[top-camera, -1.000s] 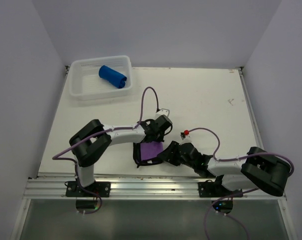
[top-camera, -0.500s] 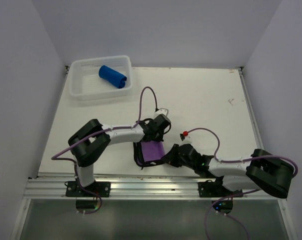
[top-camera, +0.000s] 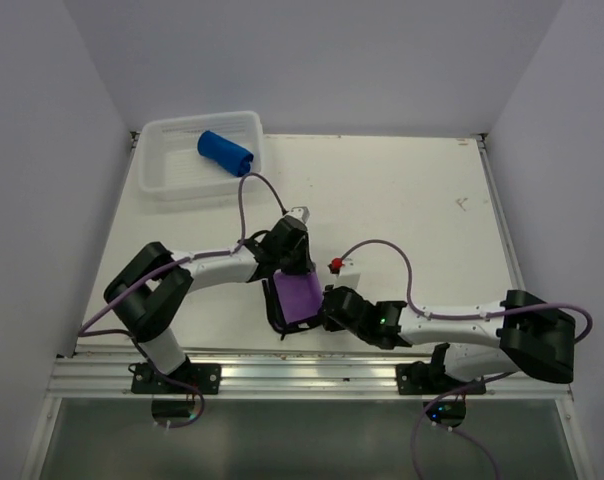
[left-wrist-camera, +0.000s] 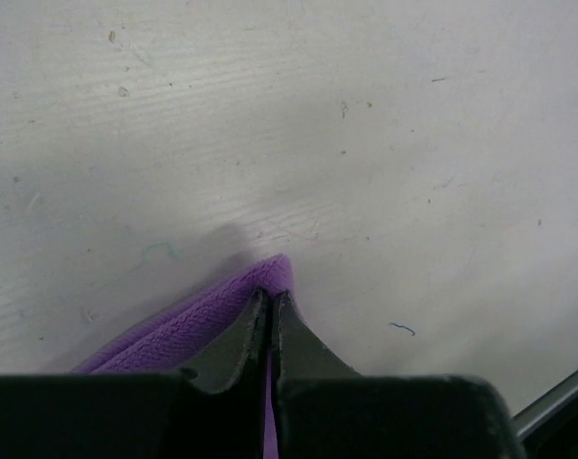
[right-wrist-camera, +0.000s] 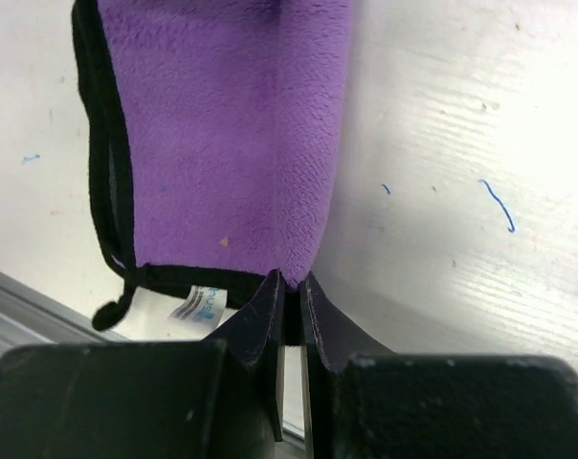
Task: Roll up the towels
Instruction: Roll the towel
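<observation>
Top external view: white table (top-camera: 402, 200) carries all items.

- White mesh basket (top-camera: 154, 172) sits at the table's far-left corner.
- Purple towel (top-camera: 300, 296) lies flat close to the table's near edge, between the two arms. It appears folded, with its right side a smooth fold. Black edge (right-wrist-camera: 100, 143) runs down its left side and along the near hem.
- Blue towel (top-camera: 225, 153) is rolled up and lies inside the basket, well apart from the purple towel.
- Left hand (top-camera: 286, 266) is at the purple towel's far edge. In the left wrist view its fingers are pressed together on a far corner of the cloth, and the corner tip pokes out past them.
- Right hand (top-camera: 329, 306) is at the towel's near-right corner. In the right wrist view its fingers are closed to a thin slit, pinching the corner where fold meets hem.
- White label (right-wrist-camera: 201, 304) hangs off the near hem, just beside the right fingers.
</observation>
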`<state>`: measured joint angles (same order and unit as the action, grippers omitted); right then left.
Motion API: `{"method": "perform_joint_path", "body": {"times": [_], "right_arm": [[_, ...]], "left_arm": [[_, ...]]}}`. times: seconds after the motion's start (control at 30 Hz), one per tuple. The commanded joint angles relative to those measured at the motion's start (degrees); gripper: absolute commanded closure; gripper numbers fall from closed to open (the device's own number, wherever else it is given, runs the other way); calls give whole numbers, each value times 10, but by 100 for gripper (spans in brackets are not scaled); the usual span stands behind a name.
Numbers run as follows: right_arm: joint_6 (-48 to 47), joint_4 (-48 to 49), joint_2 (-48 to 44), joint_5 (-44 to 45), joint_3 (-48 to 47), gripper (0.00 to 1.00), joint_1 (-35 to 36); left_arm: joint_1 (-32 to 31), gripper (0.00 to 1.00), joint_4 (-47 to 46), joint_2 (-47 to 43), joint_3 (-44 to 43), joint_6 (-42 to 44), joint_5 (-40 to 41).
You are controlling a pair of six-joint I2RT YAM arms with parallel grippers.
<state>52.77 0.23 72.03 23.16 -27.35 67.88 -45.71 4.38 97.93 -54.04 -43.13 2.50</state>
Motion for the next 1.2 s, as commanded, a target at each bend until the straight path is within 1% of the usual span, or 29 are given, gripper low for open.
{"method": "perform_joint_path", "body": {"times": [0.0, 0.03, 0.07, 0.1, 0.2, 0.33, 0.43, 0.53, 0.6, 0.67, 0.73, 0.83, 0.97, 1.13, 1.17], "right_arm": [[-48, -129, 42, 74, -75, 100, 37], [-52, -166, 52, 85, -108, 100, 52], [-57, -184, 78, 100, -124, 100, 59], [-61, -216, 90, 108, -141, 100, 71], [-69, -260, 140, 125, -199, 100, 85], [-72, -306, 178, 150, -241, 100, 99], [-64, -362, 210, 194, -275, 100, 109], [-65, -393, 235, 210, -301, 100, 120], [-72, -403, 250, 217, -317, 100, 126], [-76, -442, 280, 239, -349, 100, 140], [-89, -465, 298, 243, -375, 100, 149], [-109, -486, 337, 244, -407, 100, 160], [-124, -513, 381, 244, -441, 100, 167], [-137, -554, 445, 252, -485, 100, 181], [-138, -559, 445, 252, -490, 100, 181]], "left_arm": [[33, 100, -114, -41, 32, -27, -25], [38, 100, -125, -43, 38, -30, -42], [45, 100, -141, -47, 42, -27, -57], [48, 100, -145, -49, 46, -27, -56], [54, 100, -155, -51, 52, -27, -62], [58, 100, -169, -49, 58, -30, -66], [62, 100, -195, -45, 68, -36, -79], [67, 100, -227, -42, 81, -45, -93], [69, 100, -264, -42, 95, -49, -109], [70, 100, -319, -48, 112, -47, -122], [71, 100, -332, -53, 132, -45, -123], [73, 100, -314, -60, 141, -40, -114], [76, 100, -261, -68, 153, -21, -85], [76, 100, -242, -82, 179, -13, -58], [77, 100, -239, -85, 183, -13, -53]]}}
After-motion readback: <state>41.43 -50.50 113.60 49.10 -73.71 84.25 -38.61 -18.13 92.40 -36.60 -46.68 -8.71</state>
